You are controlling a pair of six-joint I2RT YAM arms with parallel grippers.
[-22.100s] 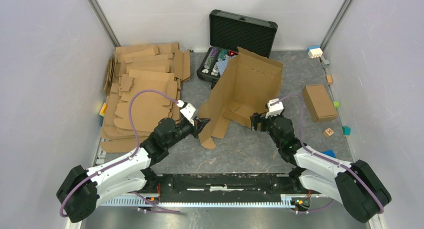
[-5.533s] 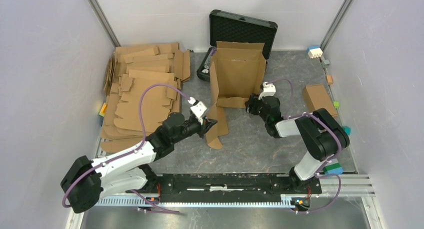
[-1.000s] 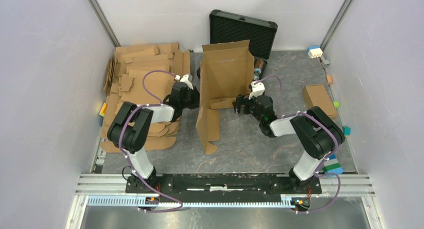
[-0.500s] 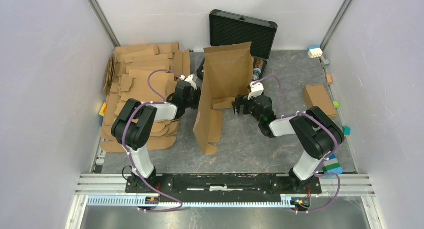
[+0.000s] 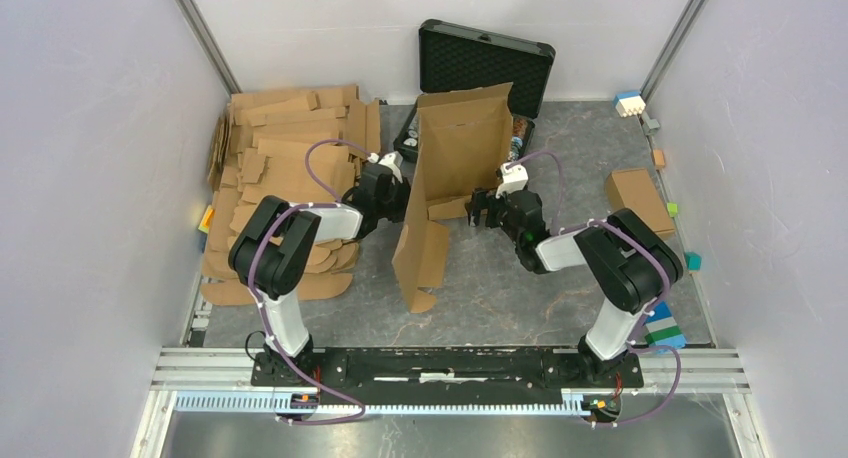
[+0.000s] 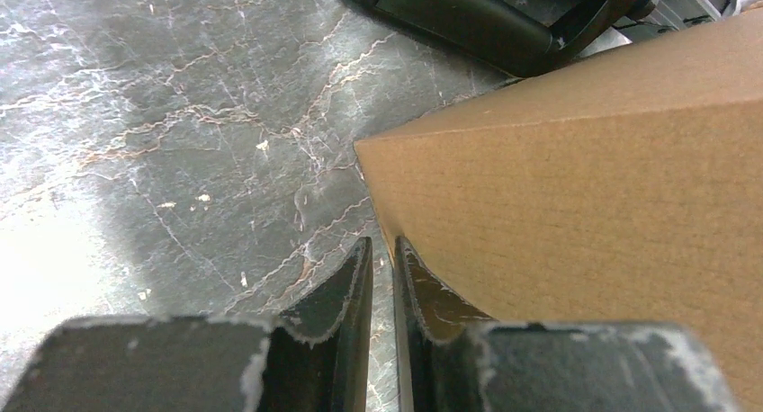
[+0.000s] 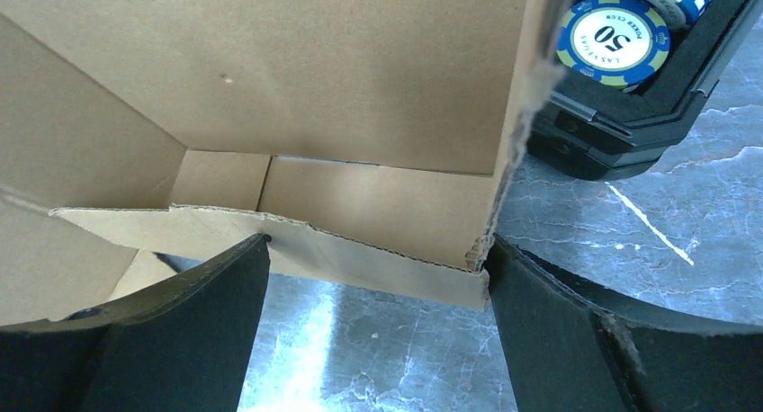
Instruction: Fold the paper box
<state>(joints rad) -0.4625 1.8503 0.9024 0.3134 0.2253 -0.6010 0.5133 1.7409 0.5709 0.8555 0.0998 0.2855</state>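
Two claws sit at the paper box point(image 5: 460, 143), one on each side. The left claw point(image 6: 382, 246) is pressed almost together, with only a thin slit between its fingers point(image 6: 346, 295), and grey counter point(image 6: 180, 160) shows through that slit. The box's brown side wall lies against the outer face of one finger, and its corner stands just past the fingertips.

The right claw point(image 7: 376, 250) is spread wide. Its two black fingers point(image 7: 180, 331) stand at a low flap at the foot of the box, one at its right end and the other in front of its middle. The tips are close against the flap, though I cannot tell whether they press it.

From above, the box stands upright near the middle of the counter. Its tall panel rises between the two wrists, and a long flap lies out along the counter toward the near edge.

Right behind the box is an open black case point(image 5: 487, 63) with its lid propped up by the back wall, and a blue-and-white poker chip point(image 7: 616, 39) lies inside. On the left is a heap of flat cardboard sheets point(image 5: 285, 178), with the left arm bent over it. Well apart on the right lies a smaller brown box point(image 5: 638, 203), and a white-and-blue block point(image 5: 630, 103) sits near the far right corner.
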